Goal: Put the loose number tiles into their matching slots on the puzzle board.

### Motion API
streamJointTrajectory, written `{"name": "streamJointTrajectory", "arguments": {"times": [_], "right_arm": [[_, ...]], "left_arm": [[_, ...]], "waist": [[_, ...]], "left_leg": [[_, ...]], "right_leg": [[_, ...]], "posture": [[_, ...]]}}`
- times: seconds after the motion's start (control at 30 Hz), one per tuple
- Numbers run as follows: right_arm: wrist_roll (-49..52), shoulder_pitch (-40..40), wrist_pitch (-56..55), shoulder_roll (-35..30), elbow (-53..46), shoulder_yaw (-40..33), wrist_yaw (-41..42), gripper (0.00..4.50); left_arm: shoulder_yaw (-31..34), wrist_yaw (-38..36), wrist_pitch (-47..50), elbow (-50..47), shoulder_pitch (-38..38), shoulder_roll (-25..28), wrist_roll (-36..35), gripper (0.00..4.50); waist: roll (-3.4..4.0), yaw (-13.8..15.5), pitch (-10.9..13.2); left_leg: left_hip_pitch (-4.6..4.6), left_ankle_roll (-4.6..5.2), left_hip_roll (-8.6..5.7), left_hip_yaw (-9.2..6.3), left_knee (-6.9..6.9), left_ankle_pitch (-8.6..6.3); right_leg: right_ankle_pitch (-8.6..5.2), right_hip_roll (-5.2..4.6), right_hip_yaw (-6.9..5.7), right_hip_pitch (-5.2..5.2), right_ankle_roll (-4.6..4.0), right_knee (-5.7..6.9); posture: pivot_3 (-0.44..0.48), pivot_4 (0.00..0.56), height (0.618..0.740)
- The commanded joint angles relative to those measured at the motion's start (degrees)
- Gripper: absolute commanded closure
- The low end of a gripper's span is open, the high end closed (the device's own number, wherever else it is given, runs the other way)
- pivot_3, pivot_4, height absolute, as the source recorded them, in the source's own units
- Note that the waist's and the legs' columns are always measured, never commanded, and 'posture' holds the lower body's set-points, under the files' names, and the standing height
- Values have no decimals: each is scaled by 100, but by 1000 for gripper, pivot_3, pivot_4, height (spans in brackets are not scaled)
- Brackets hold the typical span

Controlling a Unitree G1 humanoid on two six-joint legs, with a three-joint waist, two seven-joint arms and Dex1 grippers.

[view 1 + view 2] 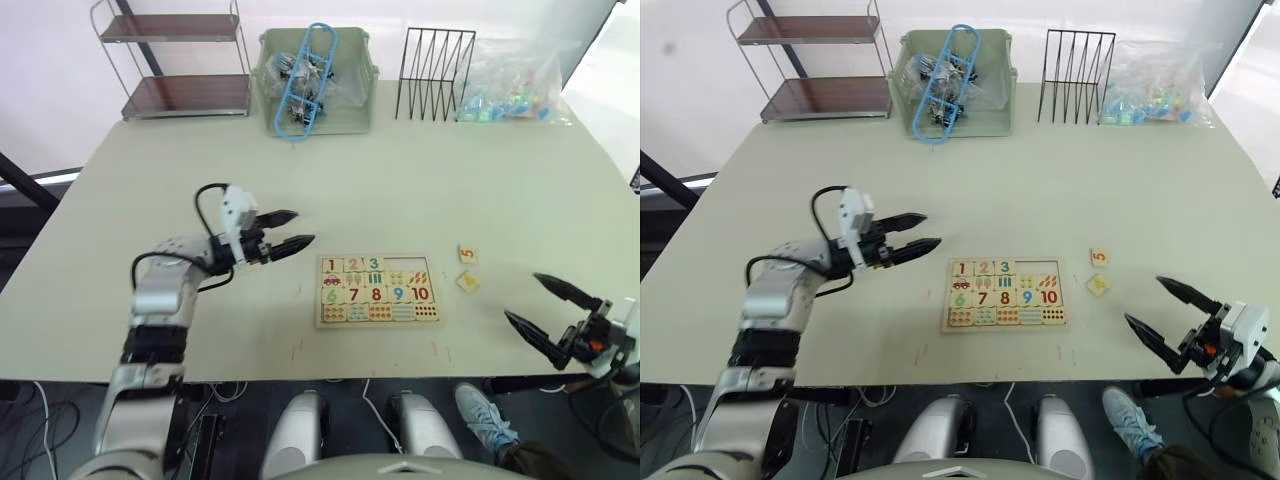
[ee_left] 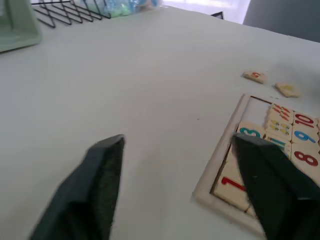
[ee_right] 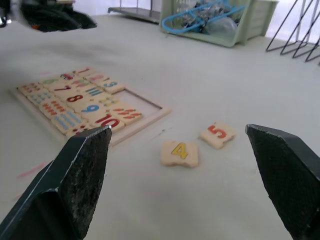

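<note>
The puzzle board (image 1: 378,291) lies flat near the table's front edge, with tiles 1, 2 and 3 seated in its top row and two bare slots (image 1: 407,265) at that row's right end. Two loose number tiles rest on the table right of the board: the red 5 tile (image 1: 467,254) and the yellow 4 tile (image 1: 467,282), also seen as the 5 tile (image 3: 217,134) and the 4 tile (image 3: 180,153). My left gripper (image 1: 292,230) hovers open just left of the board, empty. My right gripper (image 1: 540,307) stands open and empty, right of the two tiles.
At the table's back stand a wire shelf (image 1: 180,62), a green bin (image 1: 314,78) with a blue object, a black wire rack (image 1: 435,72) and a clear bag (image 1: 515,88) of coloured pieces. A person's shoe (image 1: 484,417) shows below the front edge.
</note>
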Motion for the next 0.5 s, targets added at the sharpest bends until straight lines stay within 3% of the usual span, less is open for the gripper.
{"name": "streamJointTrajectory", "arguments": {"times": [0.03, 0.23, 0.5], "right_arm": [[62, -80, 3, -88, 79, -193, -13, 0], [-105, -125, -98, -198, 446, -213, 118, 0], [-137, -112, -258, -194, 885, -302, 269, 0]], "left_arm": [[445, 376, 95, -993, 718, 184, -232, 93], [1108, 1235, 111, -2231, 2234, 0, -351, 93], [1836, 1624, -153, -2649, 3826, -207, -594, 93]], "waist": [[0, -1, 0], [0, 34, 0], [2, -18, -2]], "left_leg": [[-1, 0, 0, 0, 0, 0], [4, 0, -1, -4, -3, 0], [15, -1, 2, 9, -15, -1]], "right_leg": [[0, -1, 0, 0, 0, -2], [-1, -10, -8, 3, -2, 0], [-8, -19, -2, 5, -17, -7]], "posture": [[0, 150, 740], [0, 150, 740], [0, 150, 740]]}}
